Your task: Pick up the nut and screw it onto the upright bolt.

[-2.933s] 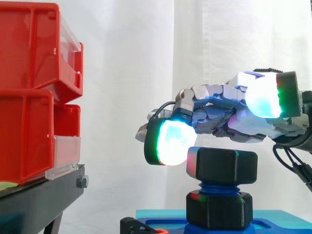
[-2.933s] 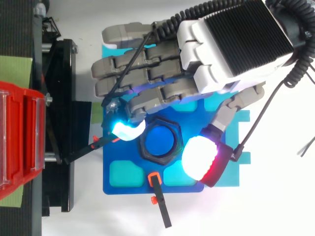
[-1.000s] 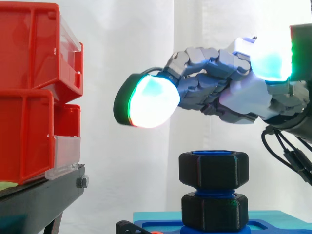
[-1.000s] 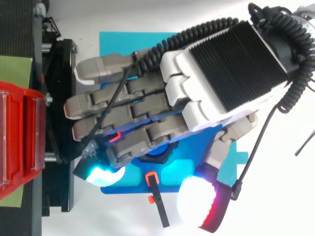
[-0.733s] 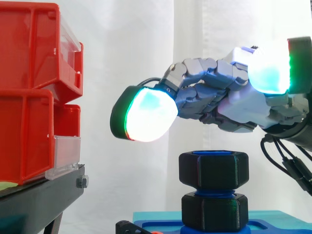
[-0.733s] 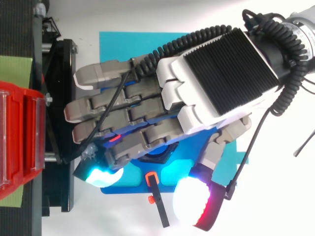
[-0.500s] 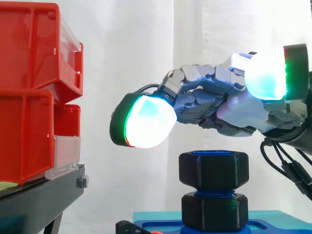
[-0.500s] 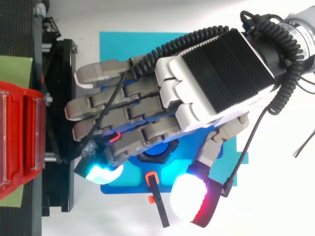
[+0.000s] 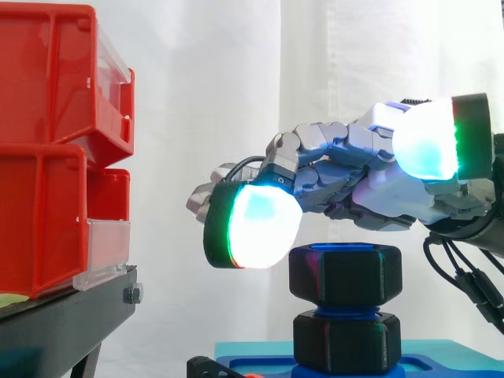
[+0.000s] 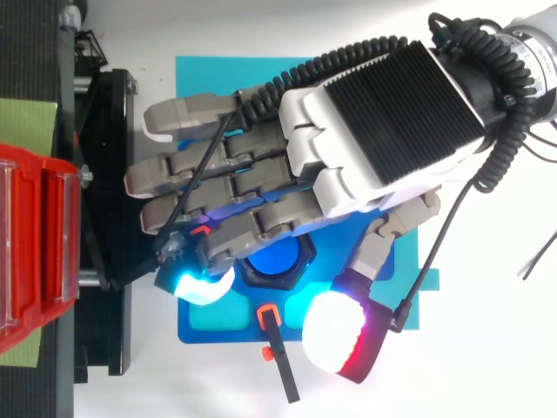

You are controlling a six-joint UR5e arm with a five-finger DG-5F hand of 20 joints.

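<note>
A black hex nut sits on the upright blue bolt, above a second black hex piece at the bolt's foot. My hand hovers just over the nut, palm down, and comes in from the right. Its fingers reach leftward past the nut, loosely extended, and hold nothing. One glowing fingertip hangs beside the nut's upper left edge, apart from it. The thumb's glowing pad is raised on the near side, clear of the nut. In the top view the fingers cover part of the nut.
The bolt stands on a blue baseplate over a cyan sheet. Red bins sit on a black stand at the left. A black clamp with an orange tip lies at the plate's near edge.
My hand has come down toward the nut and drawn a little to the right. The leading fingertip dropped from well above the nut to beside its top edge. The nut has not moved.
</note>
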